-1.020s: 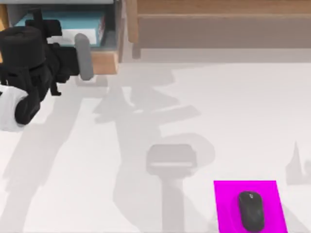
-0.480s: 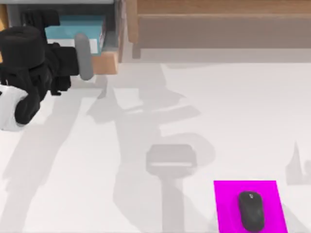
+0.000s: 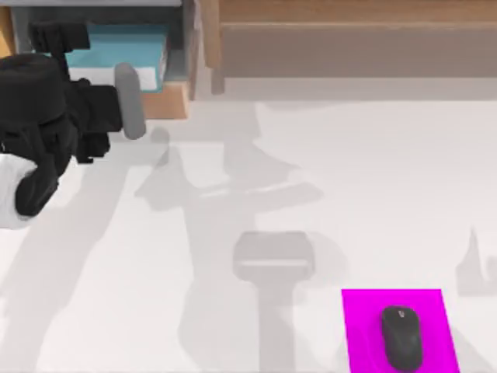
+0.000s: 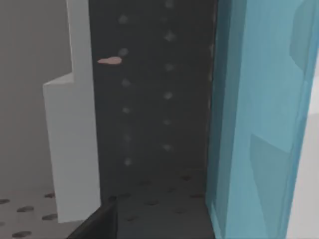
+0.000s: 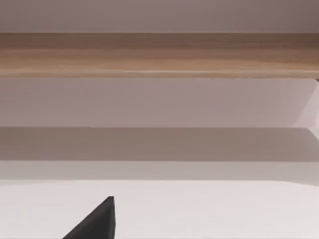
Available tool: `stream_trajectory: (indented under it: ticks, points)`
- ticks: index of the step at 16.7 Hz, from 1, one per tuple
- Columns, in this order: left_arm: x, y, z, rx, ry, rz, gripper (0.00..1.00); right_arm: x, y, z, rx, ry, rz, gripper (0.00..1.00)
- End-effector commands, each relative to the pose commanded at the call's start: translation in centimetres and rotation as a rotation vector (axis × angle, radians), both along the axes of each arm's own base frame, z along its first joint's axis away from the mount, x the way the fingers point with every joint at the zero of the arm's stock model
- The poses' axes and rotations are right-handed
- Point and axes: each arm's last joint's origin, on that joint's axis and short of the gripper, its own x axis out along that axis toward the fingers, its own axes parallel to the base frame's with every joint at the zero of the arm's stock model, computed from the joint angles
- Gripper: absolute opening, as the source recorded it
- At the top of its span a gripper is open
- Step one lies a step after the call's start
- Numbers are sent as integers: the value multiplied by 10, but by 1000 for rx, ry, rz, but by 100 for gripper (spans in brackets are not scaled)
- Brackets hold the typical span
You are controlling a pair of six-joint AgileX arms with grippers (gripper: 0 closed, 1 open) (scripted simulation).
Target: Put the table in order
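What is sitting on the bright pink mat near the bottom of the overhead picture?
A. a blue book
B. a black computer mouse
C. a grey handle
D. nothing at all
B: in the top view a black computer mouse lies on the pink mat, toward the right side of the white table; the blue item sits up in the open drawer instead.
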Motion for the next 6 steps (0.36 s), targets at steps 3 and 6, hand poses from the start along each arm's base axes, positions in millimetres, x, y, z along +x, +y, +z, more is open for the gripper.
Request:
stream_trajectory:
  ticks: [3,6]
  points:
    - [-17,1,-2,1,7,0,100,0,0,0,0,0,0,100]
    - [-29,1,-3,4,9,-2,100,0,0,0,0,0,0,100]
